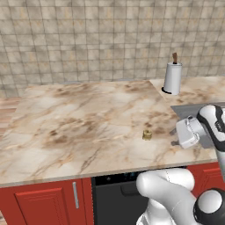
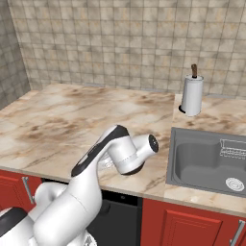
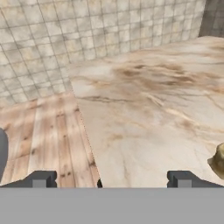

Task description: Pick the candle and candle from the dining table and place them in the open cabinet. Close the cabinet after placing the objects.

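Note:
A squat brass-gold candle (image 1: 147, 135) stands on the marbled dining table (image 1: 79, 118) near its front edge. My gripper (image 1: 174, 137) hovers low just right of the candle, a short gap away, with its fingers pointing left along the table. The gripper is open and nothing sits between the fingers. In the hand view the gripper (image 3: 111, 180) looks across the table (image 3: 144, 113), and the candle (image 3: 218, 161) peeks in at the right edge, outside the right fingertip (image 3: 183, 179). In the right base view my own arm covers the candle. The cabinet is out of view.
A white paper-towel roll (image 1: 172, 78) stands at the back right, beside a grey sink (image 2: 206, 161). Low red cupboards (image 1: 39, 204) and a dark appliance front (image 1: 116, 193) sit under the table edge. Wooden floor (image 3: 43, 135) lies beyond the table's left side. A tiled wall (image 1: 110, 39) runs behind.

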